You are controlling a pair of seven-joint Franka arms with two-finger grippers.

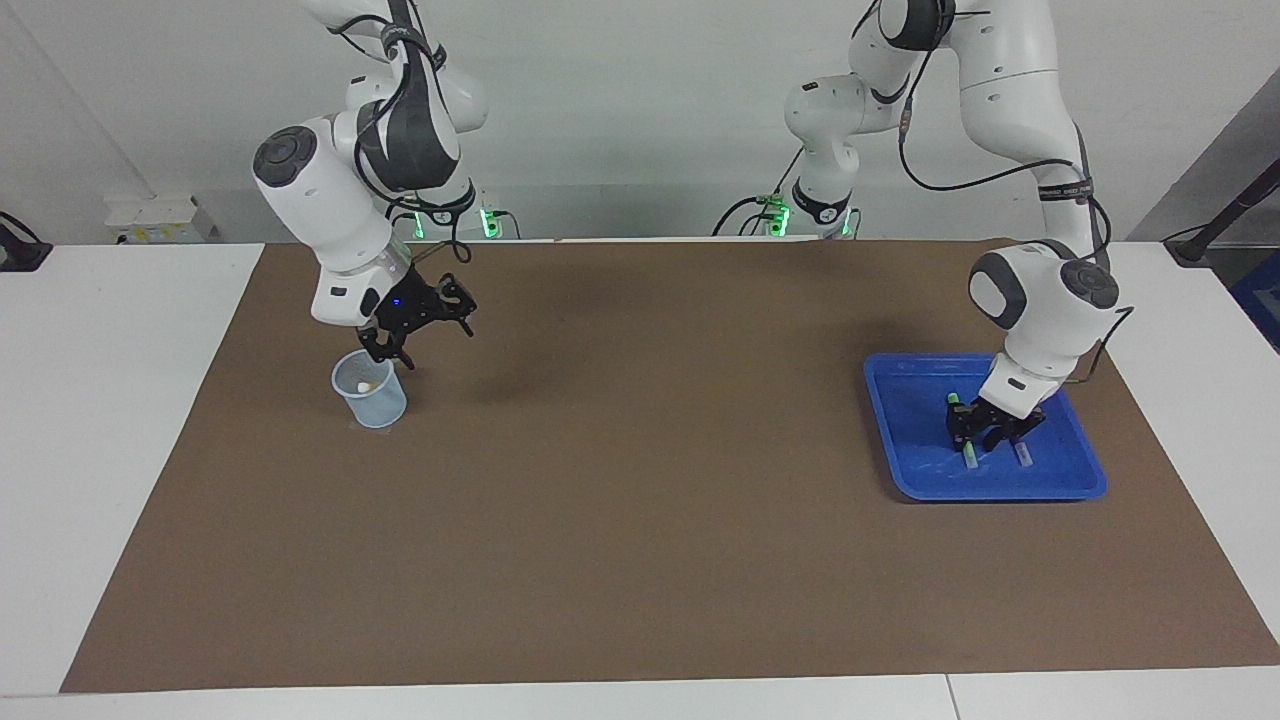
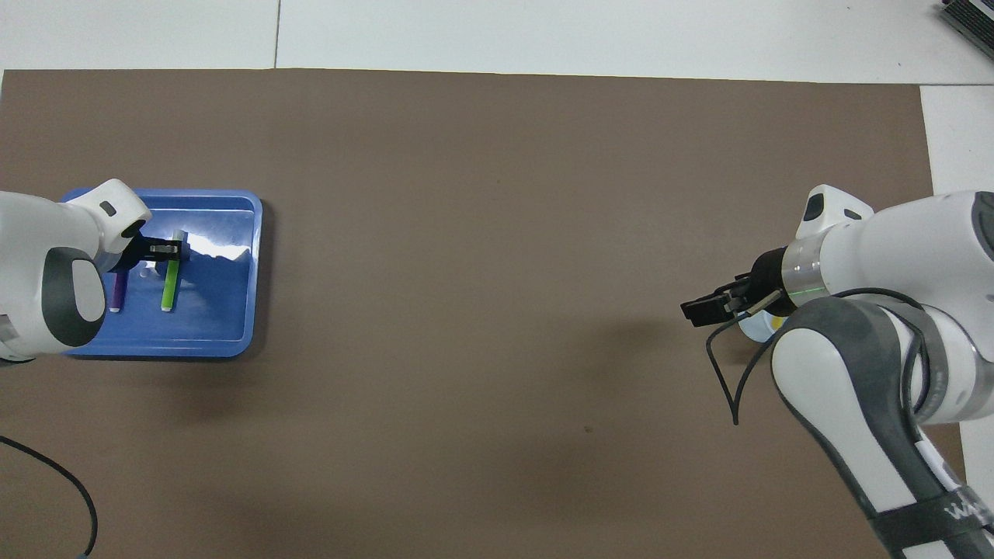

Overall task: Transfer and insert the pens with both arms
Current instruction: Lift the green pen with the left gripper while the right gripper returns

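A yellow pen [image 1: 366, 385] with a pale end stands in the clear cup [image 1: 370, 395] at the right arm's end of the table; in the overhead view only a sliver of the cup [image 2: 755, 328] shows. My right gripper [image 1: 425, 335] [image 2: 699, 309] hangs open and holds nothing, just above the cup's rim and off toward the table's middle. The green pen [image 1: 967, 455] [image 2: 168, 287] and the purple pen [image 1: 1020, 452] [image 2: 117, 291] lie side by side in the blue tray [image 1: 985, 493] [image 2: 155, 345]. My left gripper [image 1: 985, 438] [image 2: 167, 250] is down in the tray, open, straddling the green pen's upper part.
A brown mat [image 1: 640, 520] covers most of the white table. The white bases of my two arms with green lights [image 1: 490, 222] stand at the robots' edge. A black cable [image 2: 46, 473] lies near the left arm's base.
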